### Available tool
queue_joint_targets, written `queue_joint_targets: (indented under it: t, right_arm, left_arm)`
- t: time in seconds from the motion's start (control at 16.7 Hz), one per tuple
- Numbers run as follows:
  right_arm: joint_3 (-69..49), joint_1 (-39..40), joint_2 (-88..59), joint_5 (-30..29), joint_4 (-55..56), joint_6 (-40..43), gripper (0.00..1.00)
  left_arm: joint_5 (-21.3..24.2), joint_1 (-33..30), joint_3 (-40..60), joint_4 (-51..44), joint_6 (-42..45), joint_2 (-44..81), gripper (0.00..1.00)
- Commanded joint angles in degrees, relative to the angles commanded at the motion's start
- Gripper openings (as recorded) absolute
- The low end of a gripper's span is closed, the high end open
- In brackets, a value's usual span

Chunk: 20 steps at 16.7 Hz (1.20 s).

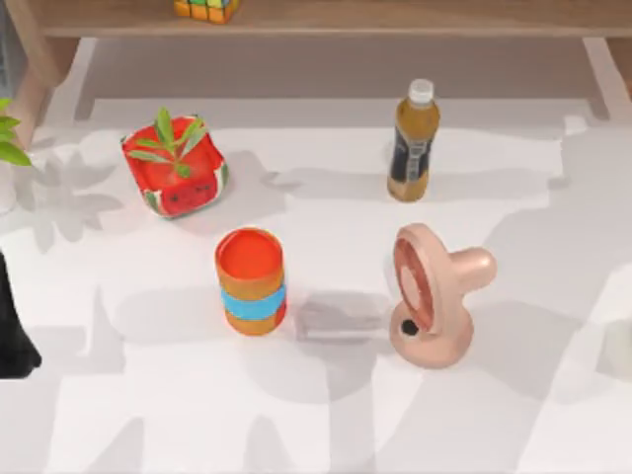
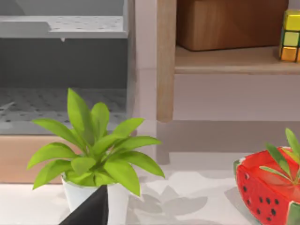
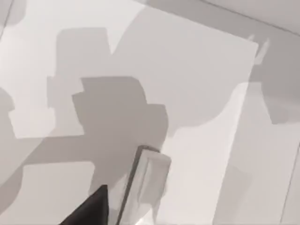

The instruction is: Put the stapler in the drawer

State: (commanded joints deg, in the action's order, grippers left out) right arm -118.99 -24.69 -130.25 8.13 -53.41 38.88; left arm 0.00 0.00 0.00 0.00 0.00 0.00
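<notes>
We judge step as transport, stapler already grasped. Small slim light-grey stapler (image 1: 341,318) is in our right gripper, away from orange cylindrical cup with blue band (image 1: 251,281) and pink round-faced fan-like object (image 1: 430,296). Our right gripper (image 3: 91,206) holds stapler (image 3: 147,185); fingers' state we cannot tell. Left arm parked at table's left edge, near green potted plant (image 2: 93,150). Next move calls for lowering stapler into drawer, then release.

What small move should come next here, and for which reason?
Probably the right arm should lower the stapler into the drawer and let go: it is held in the right gripper, away from the orange cup and the pink fan, and shows close in the right wrist view.
</notes>
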Motion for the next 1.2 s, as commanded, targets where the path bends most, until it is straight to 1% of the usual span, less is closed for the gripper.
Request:
queue_joint_targets:
  t: [0.24, 0.6, 0.9, 1.02, 1.2]
  right_arm:
    - [14.2, -6.0, 10.0, 4.9, 22.1, 9.5, 1.0]
    - [37.2, -17.8, 19.9, 12.0, 59.5, 23.6, 1.0]
    - [57.2, -25.3, 22.1, 17.8, 89.7, 34.0, 1.0]
    - [65.0, -26.9, 21.5, 20.1, 100.7, 37.6, 1.0]
    - [75.5, -27.2, 19.8, 23.6, 115.7, 42.2, 1.0]
  left_arm:
    - [0.0, 0.0, 0.0, 0.0, 0.0, 0.0, 1.0]
    - [0.0, 0.0, 0.0, 0.0, 0.0, 0.0, 1.0]
    - [0.0, 0.0, 0.0, 0.0, 0.0, 0.0, 1.0]
    - [0.0, 0.0, 0.0, 0.0, 0.0, 0.0, 1.0]
    - [0.0, 0.0, 0.0, 0.0, 0.0, 0.0, 1.0]
